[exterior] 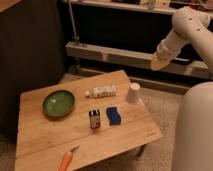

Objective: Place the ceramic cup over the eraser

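Observation:
The ceramic cup (133, 93), small, white and tapered, stands on the wooden table (45, 135) near its far right edge. The eraser (94, 119) is a small dark block with a pale top, out in the open near the table's middle, left of and nearer than the cup. My gripper (157, 61) hangs at the end of the white arm, high above the table's far right corner, above and to the right of the cup. It touches neither object and nothing shows in it.
A green bowl (58, 103) sits on the left of the table. A white labelled bottle (102, 91) lies beside the cup. A blue block (114, 115) rests right of the eraser, a carrot (66, 161) at the front edge. Metal shelving (115, 54) runs behind; my white body (195, 130) fills the right.

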{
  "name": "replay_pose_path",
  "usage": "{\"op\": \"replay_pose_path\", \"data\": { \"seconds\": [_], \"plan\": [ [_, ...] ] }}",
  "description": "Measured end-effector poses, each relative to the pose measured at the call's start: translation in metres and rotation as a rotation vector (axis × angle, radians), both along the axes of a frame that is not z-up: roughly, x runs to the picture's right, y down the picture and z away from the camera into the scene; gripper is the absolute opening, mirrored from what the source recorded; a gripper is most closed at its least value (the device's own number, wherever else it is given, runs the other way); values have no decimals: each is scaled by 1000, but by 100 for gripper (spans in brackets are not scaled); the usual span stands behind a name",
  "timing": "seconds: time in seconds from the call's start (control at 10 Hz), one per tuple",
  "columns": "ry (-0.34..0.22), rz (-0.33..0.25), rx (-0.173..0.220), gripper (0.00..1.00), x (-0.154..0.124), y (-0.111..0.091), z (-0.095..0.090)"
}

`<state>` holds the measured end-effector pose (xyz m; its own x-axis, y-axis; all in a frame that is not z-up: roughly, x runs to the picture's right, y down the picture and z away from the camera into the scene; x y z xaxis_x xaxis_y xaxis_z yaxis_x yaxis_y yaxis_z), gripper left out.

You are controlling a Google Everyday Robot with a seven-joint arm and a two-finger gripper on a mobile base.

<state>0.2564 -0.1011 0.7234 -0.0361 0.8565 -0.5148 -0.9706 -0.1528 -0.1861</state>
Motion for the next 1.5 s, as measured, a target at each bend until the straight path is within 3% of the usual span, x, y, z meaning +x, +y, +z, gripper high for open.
{"op": "replay_pose_path", "data": {
  "seconds": [0.2,0.4,0.6,1.0,1.3,1.5],
  "plan": [
    [-14,-22,15,80,-14,29,-4],
    [0,-42,77,80,-25,51,-2],
    [16,-48,118,80,-28,51,7],
    [47,-80,156,80,-27,20,59],
    [66,-106,146,80,-24,28,103],
    [81,-121,135,80,-29,38,122]
  ]
}}
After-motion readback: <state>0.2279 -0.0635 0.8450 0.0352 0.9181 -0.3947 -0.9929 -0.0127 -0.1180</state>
